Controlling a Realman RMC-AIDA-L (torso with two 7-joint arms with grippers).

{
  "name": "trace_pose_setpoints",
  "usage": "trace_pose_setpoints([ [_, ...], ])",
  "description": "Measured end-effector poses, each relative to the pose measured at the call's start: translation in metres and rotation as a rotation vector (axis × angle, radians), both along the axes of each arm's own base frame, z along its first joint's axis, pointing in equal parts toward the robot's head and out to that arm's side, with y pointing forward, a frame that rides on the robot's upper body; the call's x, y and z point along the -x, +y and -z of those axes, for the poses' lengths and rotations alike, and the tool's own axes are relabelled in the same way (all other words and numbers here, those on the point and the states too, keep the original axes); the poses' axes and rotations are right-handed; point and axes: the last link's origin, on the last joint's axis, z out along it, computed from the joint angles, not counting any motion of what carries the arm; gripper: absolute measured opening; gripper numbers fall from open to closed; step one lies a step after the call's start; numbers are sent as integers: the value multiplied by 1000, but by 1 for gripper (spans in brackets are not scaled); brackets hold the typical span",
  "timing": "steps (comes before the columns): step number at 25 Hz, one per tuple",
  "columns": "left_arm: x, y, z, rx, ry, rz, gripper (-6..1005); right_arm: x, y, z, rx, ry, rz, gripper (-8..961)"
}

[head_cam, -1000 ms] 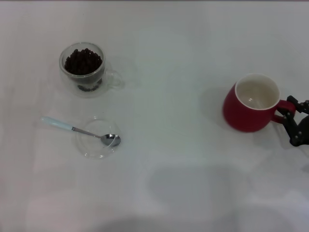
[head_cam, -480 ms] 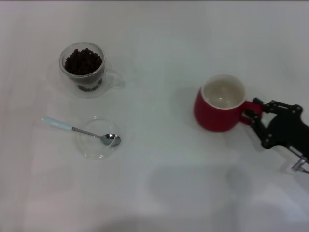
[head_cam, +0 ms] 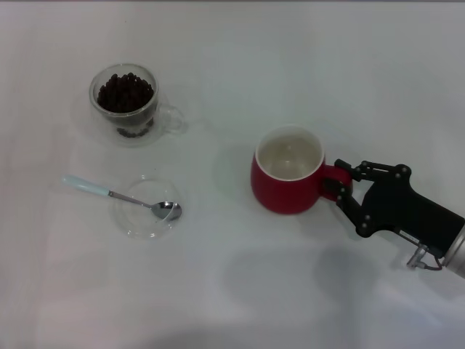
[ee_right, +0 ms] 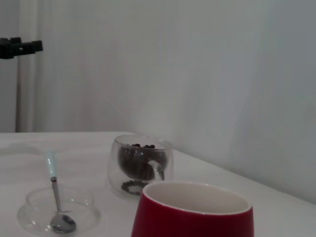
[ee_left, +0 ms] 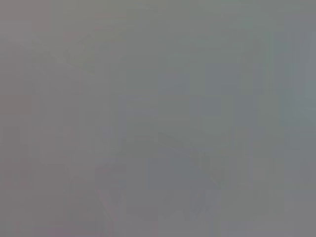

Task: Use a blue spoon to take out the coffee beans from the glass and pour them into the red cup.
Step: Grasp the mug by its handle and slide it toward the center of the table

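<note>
The red cup [head_cam: 285, 180] stands upright and empty near the table's middle right; it also fills the near part of the right wrist view [ee_right: 193, 212]. My right gripper [head_cam: 343, 187] is shut on the cup's red loop handle. The glass [head_cam: 126, 103] full of dark coffee beans [head_cam: 125, 91] stands at the back left, also in the right wrist view [ee_right: 140, 165]. The blue spoon [head_cam: 120, 196] lies with its bowl in a shallow clear dish [head_cam: 147, 207], its pale handle pointing left; it shows in the right wrist view [ee_right: 55, 195] too. The left gripper is at the upper left of the right wrist view.
The white table [head_cam: 240, 276] carries only these things. The left wrist view shows flat grey. A white wall lies beyond the table in the right wrist view.
My right gripper has dragged the red cup leftward and a little nearer, from the right edge toward the table's middle. The glass, spoon and dish have not moved.
</note>
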Motion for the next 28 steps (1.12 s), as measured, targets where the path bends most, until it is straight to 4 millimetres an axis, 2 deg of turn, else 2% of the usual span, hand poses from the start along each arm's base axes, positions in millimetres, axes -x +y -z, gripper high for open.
trace_pose_setpoints([
  [5,1,-1,0,0,0,-3,885,3,2,3,4,0,-9,222],
  [14,1,-4,0,2,3,-1,884,-3,1,4,9,-21,26,217],
  [19,1,-5,2,5,1,-2,884,-4,-1,3,11,-14,34,306],
  [25,3,-11,4,8,-26,-5,883,-6,-16,-11,-9,51,10,542],
  [27,3,-13,5,9,-74,6,884,-5,-23,-21,-20,92,-12,770],
  [28,3,-15,6,9,-112,18,884,-4,-27,-26,-25,119,-26,769],
])
